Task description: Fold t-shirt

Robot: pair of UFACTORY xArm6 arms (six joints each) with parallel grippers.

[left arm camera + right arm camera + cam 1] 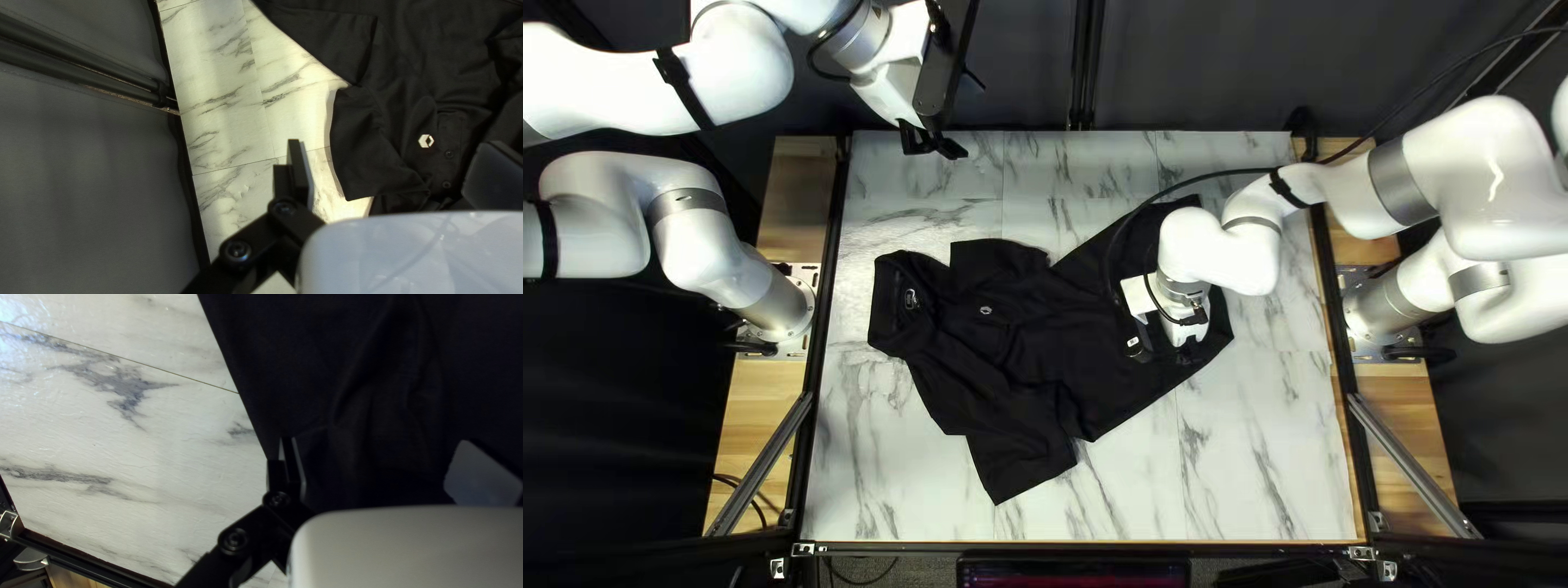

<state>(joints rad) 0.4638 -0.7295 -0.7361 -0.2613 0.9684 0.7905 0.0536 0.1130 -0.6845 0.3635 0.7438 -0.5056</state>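
The t-shirt [1013, 327] is coloured plain black, marked by a small white emblem [426, 141]. The bench [893, 468] is patterned in white marble, veined with grey. The arms are coloured white, banded with grey.

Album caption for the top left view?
Black collared shirt on a white marbled table, partly under my white right arm.
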